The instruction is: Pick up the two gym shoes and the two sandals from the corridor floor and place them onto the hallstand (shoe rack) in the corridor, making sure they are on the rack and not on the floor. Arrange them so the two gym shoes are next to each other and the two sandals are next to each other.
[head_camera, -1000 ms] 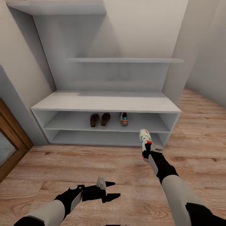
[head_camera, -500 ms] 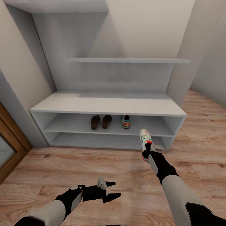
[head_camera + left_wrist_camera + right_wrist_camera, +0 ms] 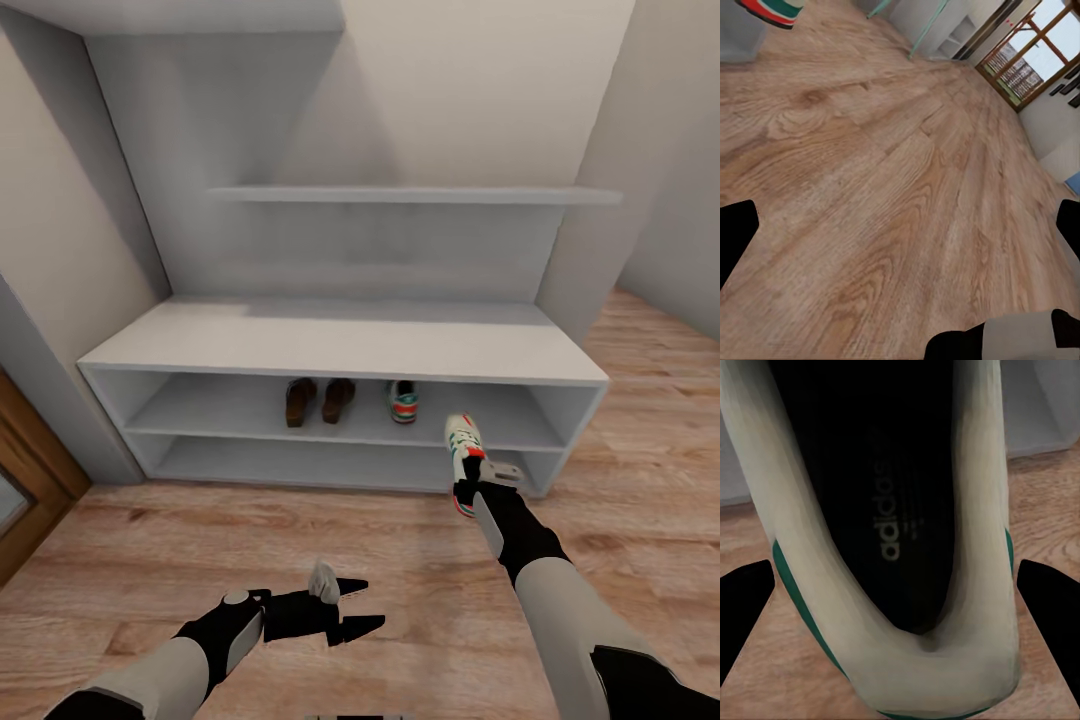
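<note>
Just right of the frame's centre, the right gripper [image 3: 468, 487] stays clamped on a sneaker [image 3: 462, 440] before the rack [image 3: 340, 345], which should slide in toe-first under the top board beside its mate [image 3: 401, 401], right of the sandals [image 3: 318, 400], while the left gripper [image 3: 350, 605] hangs apart, empty, low over bare floor [image 3: 150, 540].

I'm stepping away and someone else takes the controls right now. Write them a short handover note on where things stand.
Right gripper: shut on the second gym shoe, held in front of the hallstand, toe pointing toward it.
Left gripper: open, empty, low over the corridor floor.
Done: both sandals sit side by side on the upper tier of the base, with the first gym shoe to their right.
Left: set the held shoe on that tier, right beside the first gym shoe, then release.
</note>
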Tool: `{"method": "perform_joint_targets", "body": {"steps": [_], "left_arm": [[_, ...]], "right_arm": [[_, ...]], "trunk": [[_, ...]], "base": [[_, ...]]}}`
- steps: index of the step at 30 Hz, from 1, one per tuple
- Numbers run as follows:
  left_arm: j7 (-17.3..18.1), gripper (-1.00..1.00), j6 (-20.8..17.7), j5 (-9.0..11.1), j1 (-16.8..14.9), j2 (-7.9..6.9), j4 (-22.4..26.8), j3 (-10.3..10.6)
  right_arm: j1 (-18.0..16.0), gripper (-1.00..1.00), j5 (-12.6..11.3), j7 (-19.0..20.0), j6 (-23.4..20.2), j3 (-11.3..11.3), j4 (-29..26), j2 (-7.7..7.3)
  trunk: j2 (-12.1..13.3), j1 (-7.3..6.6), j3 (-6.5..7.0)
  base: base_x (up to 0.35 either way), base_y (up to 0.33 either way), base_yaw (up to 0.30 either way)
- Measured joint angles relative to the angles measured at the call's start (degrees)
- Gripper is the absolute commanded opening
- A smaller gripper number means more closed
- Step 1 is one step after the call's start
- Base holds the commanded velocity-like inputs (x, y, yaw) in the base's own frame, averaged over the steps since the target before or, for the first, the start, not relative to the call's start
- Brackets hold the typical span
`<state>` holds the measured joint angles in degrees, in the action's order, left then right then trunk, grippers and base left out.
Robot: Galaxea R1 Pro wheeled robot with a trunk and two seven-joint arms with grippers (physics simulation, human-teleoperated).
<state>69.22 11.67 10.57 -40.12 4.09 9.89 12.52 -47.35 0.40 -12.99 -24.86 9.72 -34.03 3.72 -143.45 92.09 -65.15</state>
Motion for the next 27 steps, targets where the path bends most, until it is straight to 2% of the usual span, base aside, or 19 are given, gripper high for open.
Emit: {"method": "perform_joint_targets", "body": {"steps": [6, 12, 19, 27], "left_arm": [[0.0, 1.0, 0.0, 0.0, 0.0, -0.02, 0.0, 0.0], [0.0, 1.0, 0.0, -0.1, 0.0, 0.07, 0.0, 0.0], [0.0, 1.0, 0.0, -0.1, 0.0, 2.09, -2.7, 0.0], [0.0, 1.0, 0.0, -0.1, 0.0, 2.41, -3.2, 0.0]], "right_arm": [[0.0, -1.0, 0.0, -0.2, 0.0, 0.0, 0.0, 0.0], [0.0, -1.0, 0.0, -0.2, 0.0, 0.0, -0.1, 0.0], [0.0, -1.0, 0.0, -0.2, 0.0, 0.0, -0.1, 0.0], [0.0, -1.0, 0.0, -0.2, 0.0, -0.1, -0.1, 0.0]], "trunk": [[0.0, 0.01, 0.0], [0.0, 0.03, 0.0], [0.0, 0.0, 0.0], [0.0, 0.03, 0.0]], "base": [[0.289, -0.019, 0.0], [0.039, -0.001, 0.0], [0.202, 0.0, 0.0], [0.095, 0.001, 0.0]]}}
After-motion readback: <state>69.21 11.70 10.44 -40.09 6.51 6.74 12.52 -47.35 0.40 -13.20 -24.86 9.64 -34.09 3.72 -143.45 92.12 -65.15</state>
